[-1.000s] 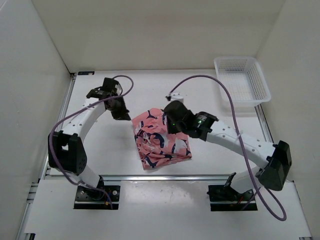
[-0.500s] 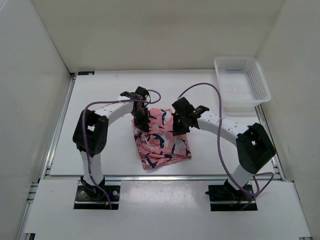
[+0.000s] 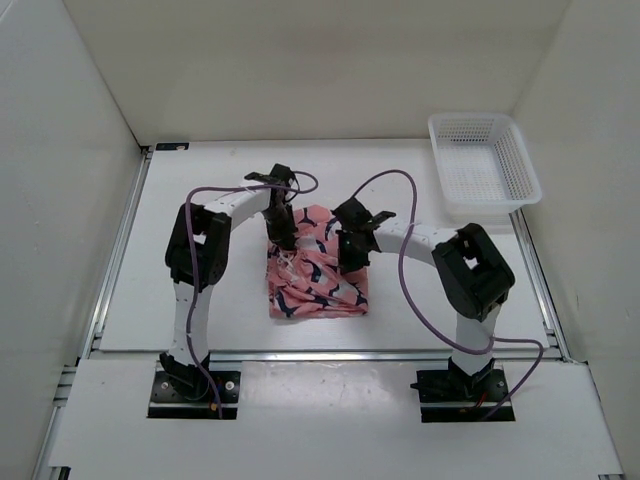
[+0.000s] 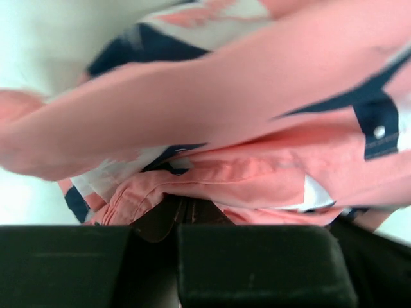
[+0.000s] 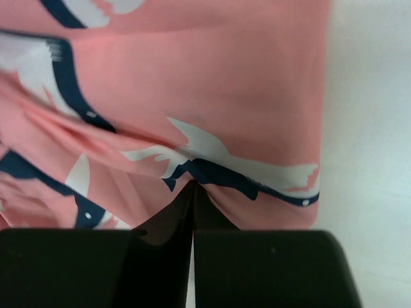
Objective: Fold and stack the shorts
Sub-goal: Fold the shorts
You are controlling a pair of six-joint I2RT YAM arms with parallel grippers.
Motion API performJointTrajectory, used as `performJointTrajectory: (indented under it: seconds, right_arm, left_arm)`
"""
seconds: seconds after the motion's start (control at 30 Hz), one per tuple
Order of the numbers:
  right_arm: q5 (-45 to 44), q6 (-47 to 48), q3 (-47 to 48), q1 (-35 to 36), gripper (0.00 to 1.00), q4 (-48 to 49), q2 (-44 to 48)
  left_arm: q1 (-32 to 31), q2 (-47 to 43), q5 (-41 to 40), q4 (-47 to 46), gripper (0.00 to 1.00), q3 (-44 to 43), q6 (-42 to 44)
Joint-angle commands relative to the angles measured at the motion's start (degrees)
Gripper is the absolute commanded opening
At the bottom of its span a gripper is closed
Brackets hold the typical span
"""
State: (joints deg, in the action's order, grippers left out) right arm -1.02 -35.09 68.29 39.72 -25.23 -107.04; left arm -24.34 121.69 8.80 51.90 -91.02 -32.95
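The salmon-pink shorts [image 3: 318, 285] with navy and white whale shapes lie crumpled at the middle of the white table [image 3: 200, 290]. My left gripper [image 3: 283, 238] is shut on the fabric at their left edge. In the left wrist view its tips [image 4: 183, 208] pinch a pink hem of the shorts [image 4: 270, 122]. My right gripper [image 3: 349, 256] is shut on the right part of the cloth. The right wrist view has those tips [image 5: 193, 189] closed on a fold of the shorts [image 5: 212, 96] just below a whale print.
A white plastic mesh basket [image 3: 485, 165] stands at the far right corner of the table. White walls close in the table on the left, back and right. Purple cables loop over both arms above the cloth.
Both arms swung inward and folded tight over the shorts. Both grippers closed on the cloth. The cloth has shifted slightly left and now lies squarer.
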Motion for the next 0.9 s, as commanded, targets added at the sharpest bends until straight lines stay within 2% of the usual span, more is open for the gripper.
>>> performJointTrajectory:
  seconds: [0.0,0.1,0.17,0.23,0.27,0.3,0.33,0.4,0.43,0.47,0.5,0.63,0.67,0.8,0.87]
  right_arm:
    - [-3.6,-0.6,3.7,-0.8,0.01,1.2,-4.8]
    - [-3.5,0.5,10.9,-2.8,0.01,-0.2,-8.0]
    - [-3.5,1.8,16.5,-2.8,0.1,-1.7,-8.0]
    - [-4.5,3.3,19.6,-3.4,0.38,-2.5,-5.6]
    - [-4.5,3.8,22.6,-3.9,0.64,-3.8,-4.8]
    - [-5.1,4.3,24.0,-4.0,0.73,-4.6,-2.8]
    - [-5.1,4.9,24.9,-4.6,0.8,-5.3,-1.4]
    - [-6.9,5.6,25.4,-4.6,0.92,-6.7,3.8]
    - [-9.4,6.3,25.4,-4.6,0.94,-7.2,5.6]
    - [-10.7,6.3,24.8,-5.3,0.96,-8.0,7.5]
    - [-11.9,6.3,24.8,-6.0,1.0,-9.8,11.3]
    - [-18.5,5.0,20.3,-9.3,1.0,-14.8,21.2]
    - [-19.8,5.0,19.2,-10.1,1.0,-15.9,23.1]
    - [-23.1,5.0,10.5,-15.8,1.0,-20.7,34.7]
    - [-24.6,5.0,7.6,-17.8,1.0,-22.0,39.7]
  left_arm:
    - [2.7,3.9,-3.5,-1.1,0.1,-6.5,1.7]
    - [3.9,7.9,-3.0,0.8,0.1,-14.2,2.3]
    - [5.3,8.5,-3.0,2.7,0.1,-20.1,2.9]
    - [5.9,8.0,-3.6,4.0,0.16,-25.5,3.5]
    - [6.6,7.3,-3.6,6.3,0.21,-27.6,4.3]
    - [6.6,7.3,-3.6,7.5,0.25,-29.8,4.3]
    - [7.4,5.5,-3.6,8.7,0.48,-31.7,5.0]
    - [8.3,2.7,-3.1,11.0,0.81,-34.0,5.6]
    - [9.0,0.8,-3.1,11.0,0.92,-34.0,5.6]
    - [9.9,-3.8,-3.6,11.0,0.99,-33.3,5.6]
    - [10.4,-6.4,-3.6,11.0,0.99,-32.6,6.1]
    - [11.9,-20.2,-5.1,11.0,0.99,-27.3,6.7]
    - [11.9,-26.5,-6.6,11.0,0.99,-25.5,6.7]
    - [11.9,-43.7,-9.7,4.8,0.99,-8.3,6.7]
    - [11.9,-52.7,-11.5,3.7,0.99,-2.3,6.7]
